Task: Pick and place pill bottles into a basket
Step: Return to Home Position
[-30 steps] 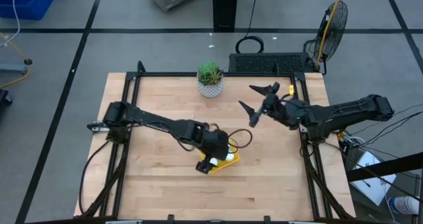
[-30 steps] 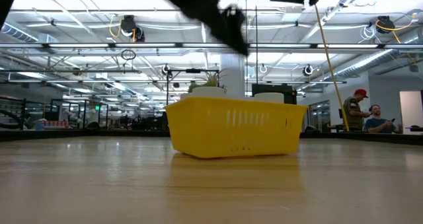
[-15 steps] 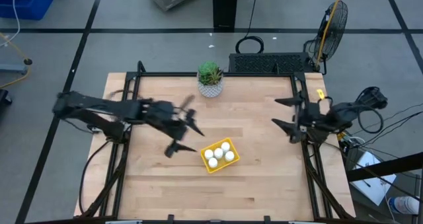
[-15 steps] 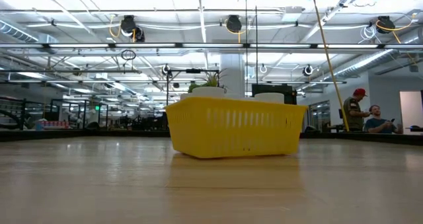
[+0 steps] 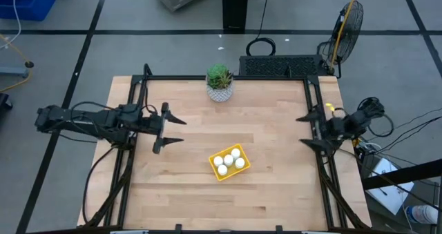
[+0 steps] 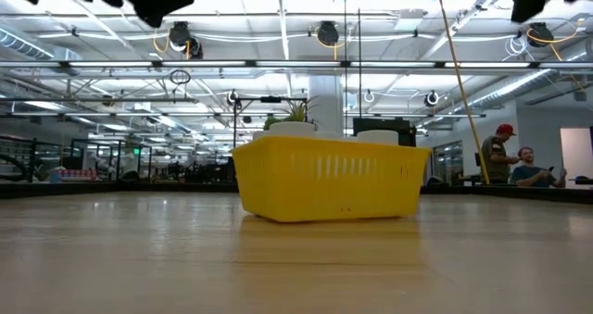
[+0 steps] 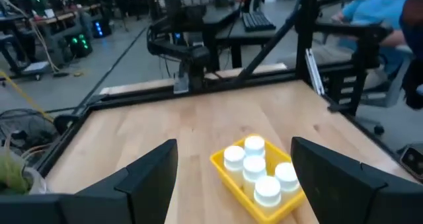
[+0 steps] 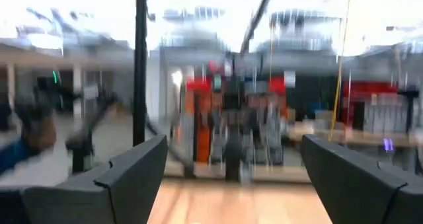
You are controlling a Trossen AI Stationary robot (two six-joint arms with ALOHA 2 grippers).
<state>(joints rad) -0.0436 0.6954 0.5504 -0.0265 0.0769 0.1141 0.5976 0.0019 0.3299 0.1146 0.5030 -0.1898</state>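
Note:
The yellow basket [image 5: 230,162] rests on the table's middle, a little toward the near edge, with several white pill bottles [image 5: 228,160] standing inside; it also shows in the left wrist view [image 7: 259,182] and the low view [image 6: 329,176]. My left gripper [image 5: 171,131] is open and empty over the table's left part, well left of the basket. My right gripper [image 5: 308,129] is open and empty at the table's right edge.
A white patterned plant pot [image 5: 219,83] with a green plant stands at the far edge's middle. Black frame rails [image 5: 131,123] run along the table's left and right sides. People sit beyond the table in the low view [image 6: 515,166].
My left gripper has drawn back from over the basket toward the table's left edge, rising. My right gripper has drawn back toward the right edge. The basket with the bottles stays where it was.

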